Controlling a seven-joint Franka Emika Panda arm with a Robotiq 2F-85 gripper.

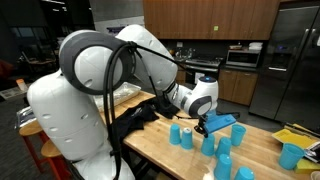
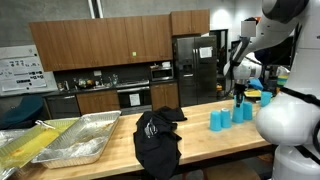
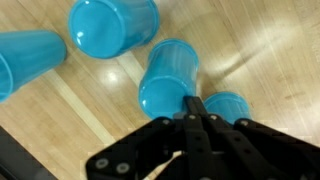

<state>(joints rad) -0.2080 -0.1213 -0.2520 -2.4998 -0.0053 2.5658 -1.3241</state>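
Note:
Several blue plastic cups stand on the wooden table [image 1: 160, 150]. In the wrist view one cup [image 3: 168, 75] is right at my fingertips, with another [image 3: 113, 25] above it, one [image 3: 25, 60] to the left and a smaller-looking one [image 3: 230, 105] to the right. My gripper [image 3: 194, 103] is shut, its tips over the rim edge of the middle cup; I cannot tell if it pinches the wall. In both exterior views the gripper [image 1: 205, 126] [image 2: 238, 92] hangs low over the cup group [image 1: 181, 136] [image 2: 218, 118].
A black cloth [image 1: 135, 120] [image 2: 158, 140] lies on the table near the robot base. Metal trays [image 2: 85, 140] sit at one end. Another blue cup [image 1: 290, 155] and yellow items [image 1: 295, 135] are at the opposite end. Kitchen cabinets and a fridge [image 2: 195, 65] stand behind.

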